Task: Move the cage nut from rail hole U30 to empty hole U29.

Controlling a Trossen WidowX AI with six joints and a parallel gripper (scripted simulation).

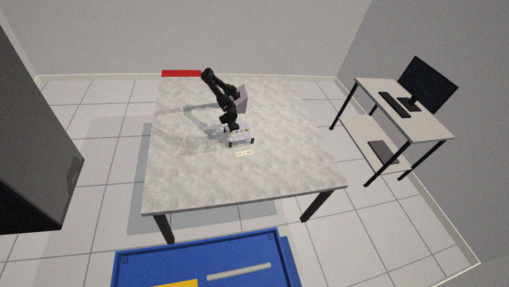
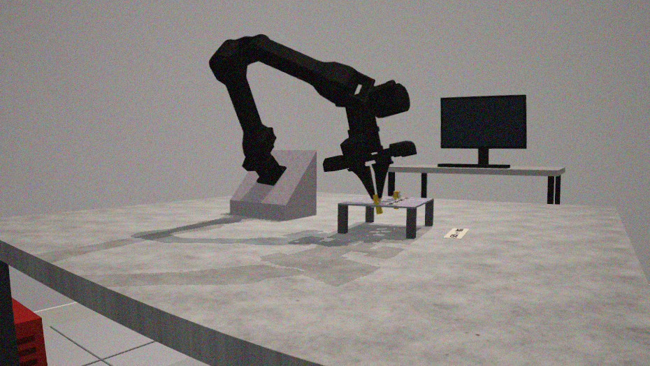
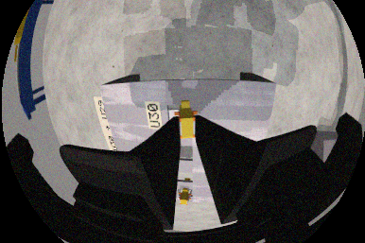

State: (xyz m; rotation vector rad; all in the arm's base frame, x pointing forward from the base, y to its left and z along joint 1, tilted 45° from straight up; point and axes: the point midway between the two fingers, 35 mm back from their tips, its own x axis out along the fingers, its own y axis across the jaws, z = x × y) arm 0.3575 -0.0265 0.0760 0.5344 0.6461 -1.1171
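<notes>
The rail plate (image 1: 242,138) (image 2: 352,203) (image 3: 251,106) stands on short dark legs. My gripper (image 2: 377,196) (image 3: 186,121) is shut on the yellow cage nut (image 2: 377,200) (image 3: 187,128) beside the U30 label (image 3: 153,114). In the exterior view this nut leans a little, and its lower end shows below the plate's top. The wrist view shows part of the U30 hole's outline at its left; its wings cannot be made out clearly. An empty square hole (image 3: 185,152) shows between the fingers. The other nut (image 2: 396,194) (image 3: 184,196) sits farther along the row.
A paper tag (image 1: 244,153) (image 2: 456,232) (image 3: 105,122) lies on the table (image 1: 239,178) (image 2: 431,295) beside the plate. The arm's sloped base block (image 1: 242,101) (image 2: 302,194) stands behind the plate. A side desk (image 1: 427,130) with a monitor (image 1: 427,84) (image 2: 483,122) is apart from the table.
</notes>
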